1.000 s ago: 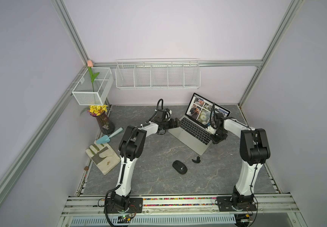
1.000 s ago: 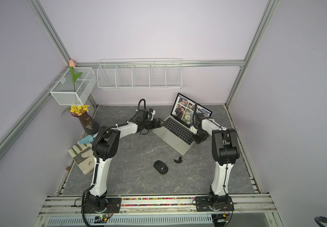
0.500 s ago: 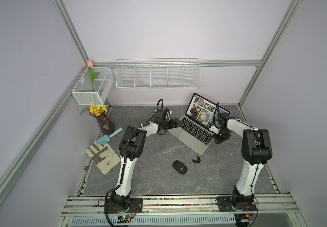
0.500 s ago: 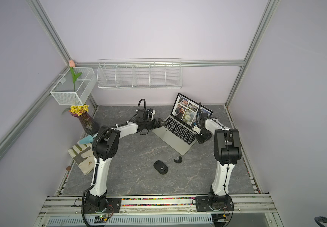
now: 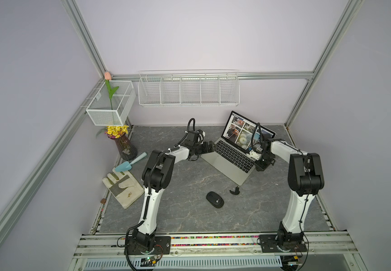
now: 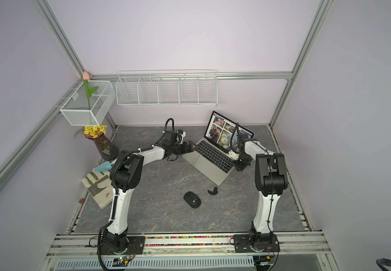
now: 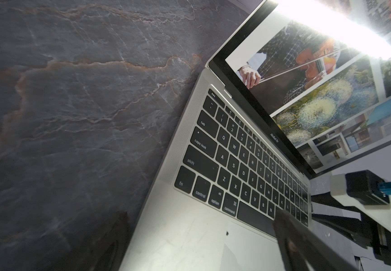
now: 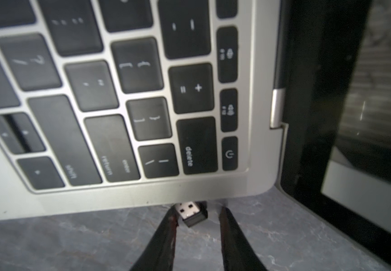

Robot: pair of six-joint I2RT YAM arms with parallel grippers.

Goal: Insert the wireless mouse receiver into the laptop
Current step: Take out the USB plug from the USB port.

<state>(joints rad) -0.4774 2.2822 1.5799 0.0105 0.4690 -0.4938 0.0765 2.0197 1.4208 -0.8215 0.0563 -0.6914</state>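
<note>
The laptop [image 5: 227, 162] [image 6: 207, 162] stands open at the back, its screen showing photos. The wireless mouse receiver [image 8: 189, 212] lies on the table against the laptop's [image 8: 142, 192] right edge near the delete key. It sits skewed, metal plug toward the edge. My right gripper [image 8: 197, 210] [image 5: 261, 165] is open around it: the receiver touches one finger, with a gap to the other. My left gripper [image 7: 200, 241] [image 5: 209, 148] is open wide at the laptop's [image 7: 189, 234] left side. One of its fingers is over the table and one over the palm rest.
A black mouse [image 5: 214, 199] [image 6: 192, 199] and a small curved black cover piece [image 5: 234, 191] lie in front of the laptop. At the left are a work glove [image 5: 122, 187], a blue trowel [image 5: 131, 162] and a vase of flowers [image 5: 122, 145]. Wire baskets [image 5: 188, 88] hang on the back wall.
My right gripper has shifted slightly to the right. The left arm has not moved.
</note>
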